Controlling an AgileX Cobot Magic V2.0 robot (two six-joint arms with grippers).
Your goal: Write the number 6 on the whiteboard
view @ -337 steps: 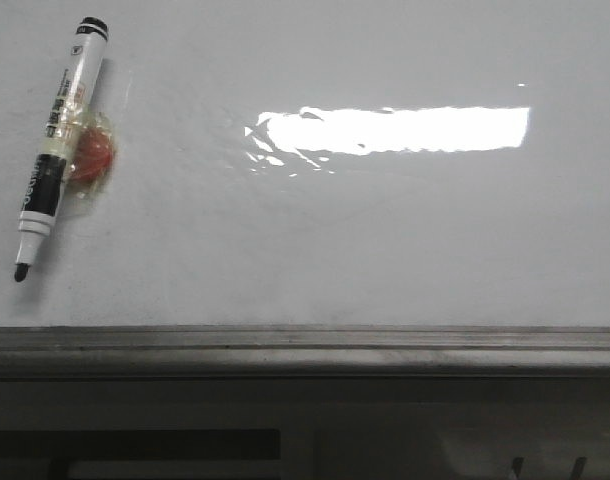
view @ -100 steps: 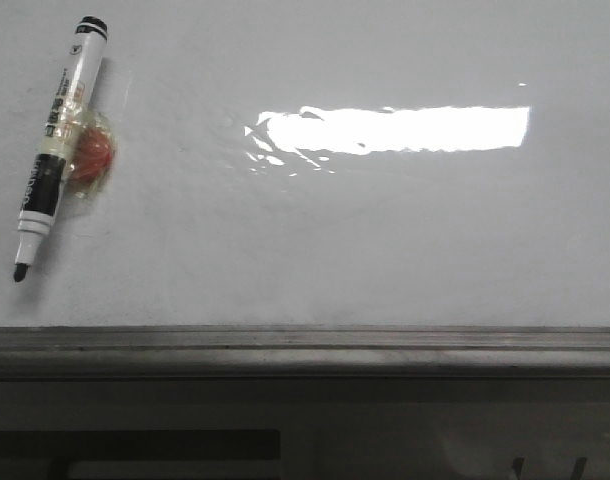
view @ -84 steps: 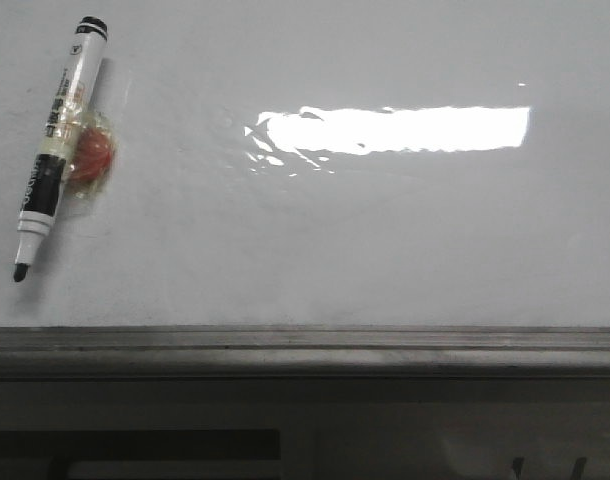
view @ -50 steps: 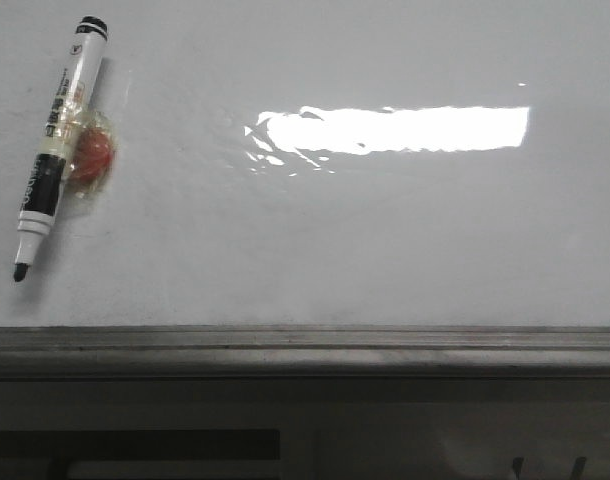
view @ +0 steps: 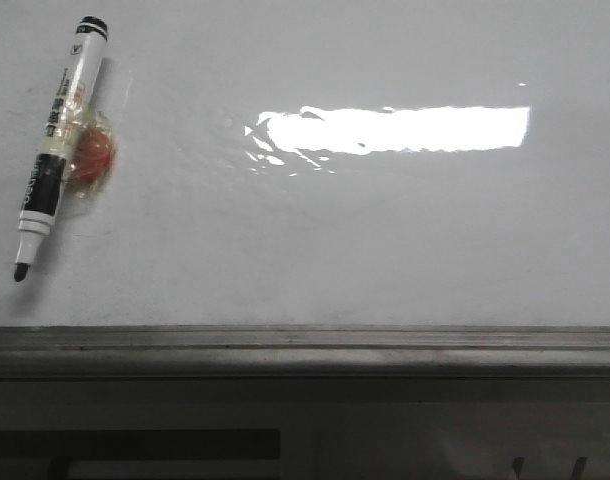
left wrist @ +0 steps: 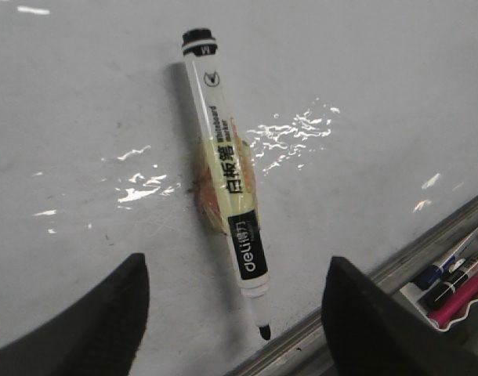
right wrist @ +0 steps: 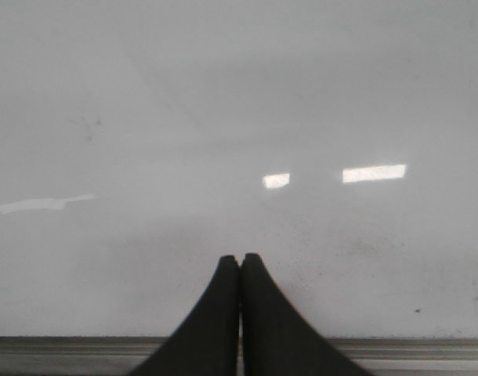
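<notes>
Upper left of front frame: white-barrelled black-capped whiteboard marker pen (view: 58,142) lies slanted on the board, uncapped tip toward the lower left, tail cap toward the top.
Under the pen: translucent yellowish tape or film patch with a reddish-orange blob (view: 91,157), touching the barrel at mid-length; cannot tell whether it sticks the pen down.
Writing surface: large glossy white flat whiteboard (view: 385,240), strong rectangular light glare right of centre; grey metal rail (view: 305,345) along the lower edge.
Number 6: no stroke visible anywhere on the board; task judged not begun.
Left end effector (left wrist: 239,313): dark fingers (left wrist: 90,321) spread wide apart, one on each side of the pen's tip end in the left wrist view, not touching it.
Right end effector (right wrist: 240,313): fingers pressed together, nothing between them, over bare board near the rail.
Tray beyond rail: several coloured marker pens (left wrist: 450,282) at lower right of left wrist frame.
Next step (judged): close the left fingers on the barrel and lift.
Risk 1: the patch may hold the pen, so a lift could drag or twist it in the grip.
Risk 2: pinching near the tip could smear ink on the pads or leave a stray mark.
Risk 3: a slanted grasp would leave the tip off-angle, giving a broken or skipping line.
Risk 4: glare may hide thin strokes from the front camera.
</notes>
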